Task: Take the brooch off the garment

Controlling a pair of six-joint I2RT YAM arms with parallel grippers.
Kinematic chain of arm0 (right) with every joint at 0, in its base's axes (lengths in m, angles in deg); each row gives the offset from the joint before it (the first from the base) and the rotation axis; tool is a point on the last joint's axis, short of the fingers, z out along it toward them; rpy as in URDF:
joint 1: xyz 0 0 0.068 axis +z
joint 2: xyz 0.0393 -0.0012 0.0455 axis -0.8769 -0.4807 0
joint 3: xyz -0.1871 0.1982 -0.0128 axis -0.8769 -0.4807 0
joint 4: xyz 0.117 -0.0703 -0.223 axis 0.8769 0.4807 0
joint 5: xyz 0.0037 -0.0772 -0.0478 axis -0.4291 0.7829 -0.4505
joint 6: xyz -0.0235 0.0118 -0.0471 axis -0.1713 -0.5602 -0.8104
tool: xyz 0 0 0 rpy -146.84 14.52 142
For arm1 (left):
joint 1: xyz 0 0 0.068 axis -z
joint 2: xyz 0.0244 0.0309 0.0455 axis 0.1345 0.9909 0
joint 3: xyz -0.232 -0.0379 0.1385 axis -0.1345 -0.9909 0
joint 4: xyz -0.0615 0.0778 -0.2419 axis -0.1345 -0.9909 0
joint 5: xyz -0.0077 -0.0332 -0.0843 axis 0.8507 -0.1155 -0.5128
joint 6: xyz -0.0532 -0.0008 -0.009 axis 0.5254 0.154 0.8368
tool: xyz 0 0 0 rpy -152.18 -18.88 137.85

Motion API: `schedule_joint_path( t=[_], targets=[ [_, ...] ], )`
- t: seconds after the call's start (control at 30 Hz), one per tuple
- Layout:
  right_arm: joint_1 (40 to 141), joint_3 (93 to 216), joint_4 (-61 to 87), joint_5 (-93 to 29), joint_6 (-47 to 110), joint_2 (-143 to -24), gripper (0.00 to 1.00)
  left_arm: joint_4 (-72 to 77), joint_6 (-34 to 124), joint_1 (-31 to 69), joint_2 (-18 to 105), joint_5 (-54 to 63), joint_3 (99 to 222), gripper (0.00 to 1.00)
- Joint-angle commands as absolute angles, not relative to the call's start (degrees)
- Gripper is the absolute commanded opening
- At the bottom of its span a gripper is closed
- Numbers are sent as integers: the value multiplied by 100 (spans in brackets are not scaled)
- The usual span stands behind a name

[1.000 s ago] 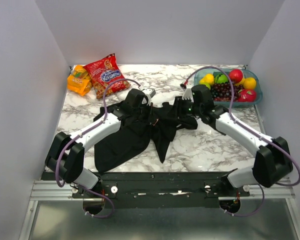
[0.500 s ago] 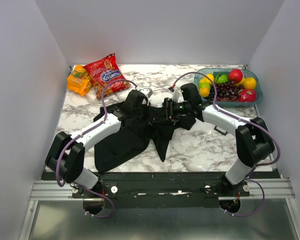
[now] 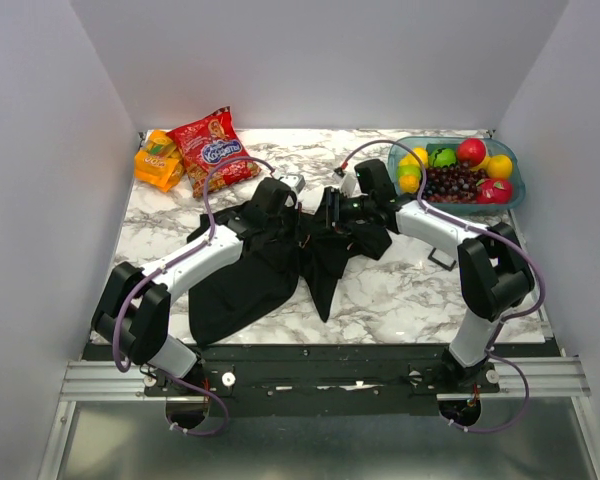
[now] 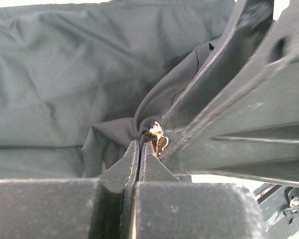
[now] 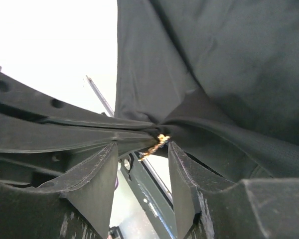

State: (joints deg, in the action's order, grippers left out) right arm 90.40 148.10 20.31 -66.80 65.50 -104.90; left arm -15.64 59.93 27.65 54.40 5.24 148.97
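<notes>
Marble table (image 3: 410,290), fruit bin (image 3: 521,178), left gripper (image 4: 139,148) pinching garment (image 4: 65,74), right gripper (image 5: 142,149) agape at brooch (image 5: 162,138)

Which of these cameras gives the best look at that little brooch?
The left wrist view: the brooch glints gold, sharp and close, on the bunched garment just past the left gripper. The right wrist view shows only a thin gold edge inside the open right gripper. In the top view it is too small to make out.

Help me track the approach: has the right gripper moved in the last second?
Yes. In the top view the right gripper has slid left across the shirt, away from the fruit tub.
</notes>
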Motion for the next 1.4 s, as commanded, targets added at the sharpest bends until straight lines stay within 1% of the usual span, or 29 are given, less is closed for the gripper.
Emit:
schedule_joint_path(
  t=[0.0,0.1,0.27,0.5,0.57,0.63,0.67,0.73,0.8,0.83,0.9,0.93,0.97,1.0,1.07,1.1,1.13,1.17,1.23,1.37],
  targets=[
    [9010,14872,2286,-6514,6579,-10543,52,-1597,6008,2769,5449,771,15115,0],
    [9019,14793,2409,-6488,6526,-10499,51,-1606,6034,2778,5449,771,15106,0],
    [9010,14485,2480,-6453,6482,-10420,45,-1589,6061,2778,5458,771,15106,0],
    [9019,14388,2357,-6462,6517,-10437,39,-1501,6087,2778,5431,508,15054,0],
    [9010,14371,2226,-6470,6535,-10455,39,-1448,6087,2778,5405,368,15027,0],
    [9010,14309,1876,-6618,6561,-10446,42,-1413,6087,2778,5379,245,14983,0],
    [9010,14283,1699,-6759,6535,-10464,41,-1352,6096,2778,5379,105,14966,0],
    [9010,14239,1156,-7206,6360,-10490,32,-1264,6105,2769,5352,-54,14904,0],
    [9010,14256,1126,-7261,6176,-10490,5,-1159,6079,2752,5361,-492,14843,0],
    [9010,14265,1213,-7253,5966,-10473,0,-1106,6035,2717,5361,-660,14825,0],
    [8949,14222,1249,-7305,5850,-10394,1,-1079,5886,2690,5344,-898,14807,0],
    [8922,14134,1258,-7357,5780,-10350,1,-1088,5807,2681,5317,-959,14799,2],
    [8870,14090,1249,-7506,5709,-10297,0,-1140,5728,2646,5291,-1021,14790,9],
    [8843,14063,1249,-7594,5630,-10201,0,-1184,5544,2620,5265,-1091,14781,19],
    [8782,14011,1442,-7988,5297,-10122,0,-1219,5350,2550,5177,-1179,14746,28],
    [8781,14019,1495,-8139,5165,-10095,0,-1219,5245,2523,5133,-1249,14720,36],
    [8773,14036,1687,-8253,5033,-10051,1,-1211,5043,2506,5063,-1424,14711,39],
    [8764,14080,1793,-8455,4797,-10033,0,-1219,4946,2514,5045,-1530,14702,43],
    [8746,14133,2047,-8623,4629,-10007,0,-1263,4561,2505,5001,-2090,14728,48],
    [8737,14353,2575,-8984,4199,-9981,0,-1404,3989,2514,4965,-2497,14755,55]
  ],
)
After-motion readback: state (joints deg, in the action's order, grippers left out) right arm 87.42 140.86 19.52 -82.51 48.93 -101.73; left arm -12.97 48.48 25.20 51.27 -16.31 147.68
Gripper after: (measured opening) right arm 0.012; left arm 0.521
